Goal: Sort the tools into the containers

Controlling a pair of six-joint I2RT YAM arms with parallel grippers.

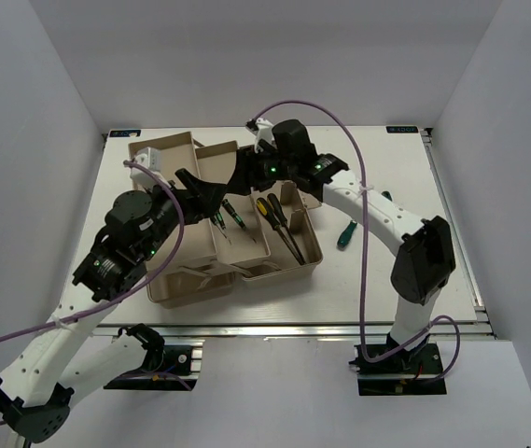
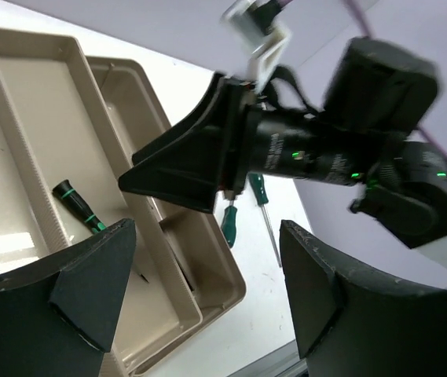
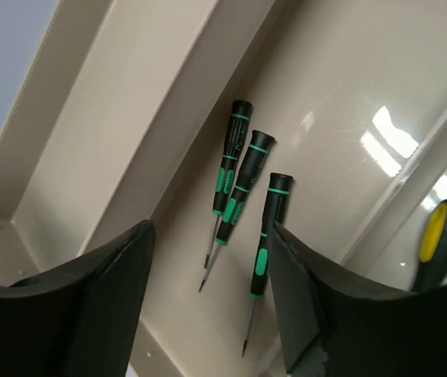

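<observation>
- Black fingers (image 2: 89,290) of the left gripper (image 2: 207,228) fill the near edge of its wrist view, spread wide with nothing between them. The gripper hangs over the left part of the toolbox (image 1: 312,266).
- Right gripper (image 3: 211,232), reaching in from the right, also has its jaws apart and holds nothing.
- Below it, three slim green-and-black screwdrivers (image 3: 243,184) lie side by side in one beige tray (image 3: 341,118), tips pointing near.
- Two yellow-and-black screwdrivers (image 1: 279,224) lie in the compartment just to the right of that tray.
- Two green-handled screwdrivers (image 1: 344,233) lie on the white table (image 1: 386,280), right of the toolbox. The farther one is partly hidden by the right arm.
- The right arm's black wrist (image 2: 302,149) blocks much of the left wrist view.
- One purple cable (image 1: 362,280) loops along each arm.
</observation>
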